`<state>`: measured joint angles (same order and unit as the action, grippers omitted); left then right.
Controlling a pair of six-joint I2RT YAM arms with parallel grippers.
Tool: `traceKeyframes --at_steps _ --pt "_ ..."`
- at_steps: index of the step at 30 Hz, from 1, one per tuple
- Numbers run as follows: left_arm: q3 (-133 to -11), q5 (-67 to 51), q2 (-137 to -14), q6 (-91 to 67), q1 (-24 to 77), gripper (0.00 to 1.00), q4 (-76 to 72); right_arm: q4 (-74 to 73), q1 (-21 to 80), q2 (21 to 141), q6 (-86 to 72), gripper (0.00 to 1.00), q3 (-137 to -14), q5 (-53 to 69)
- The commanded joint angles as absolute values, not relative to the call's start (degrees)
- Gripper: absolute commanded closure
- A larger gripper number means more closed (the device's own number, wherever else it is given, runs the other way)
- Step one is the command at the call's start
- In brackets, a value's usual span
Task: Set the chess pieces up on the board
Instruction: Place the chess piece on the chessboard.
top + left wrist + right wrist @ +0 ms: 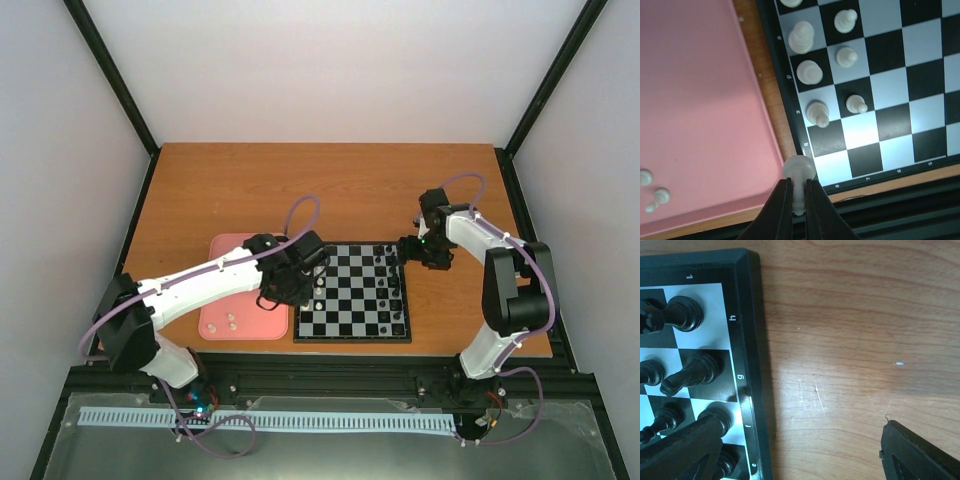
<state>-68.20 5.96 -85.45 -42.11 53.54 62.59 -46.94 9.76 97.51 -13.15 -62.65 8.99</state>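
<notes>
From above, the left pincer (285, 287) hangs by the board's (352, 339) left edge. Its own view shows it clenched on a tall white piece (799, 168) by the thin stem. The piece looks light, hard and slippery. The right pincer (801, 427) gapes wide and empty beside the board.

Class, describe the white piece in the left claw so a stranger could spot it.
Find the corner of the chessboard beside the pink tray. There the left claw pinches a tall white piece. Unlike its neighbours standing free, it alone is clamped.
</notes>
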Motion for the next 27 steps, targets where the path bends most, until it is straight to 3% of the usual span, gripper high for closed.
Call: traceKeyframes --at_steps 1,11,27 --pt "-69.33 3.59 -85.24 -41.18 56.28 0.99 61.77 -47.07 10.11 97.58 -13.27 0.00 -63.26 8.31" --pt "-62.34 -3.83 -84.29 -38.38 56.69 0.98 55.81 -46.83 10.27 98.11 -13.28 0.00 -63.19 8.47" --pt "-65.60 -3.35 -91.57 -35.43 56.69 0.94 55.42 -46.50 10.28 97.82 -13.22 0.00 -62.74 8.60"
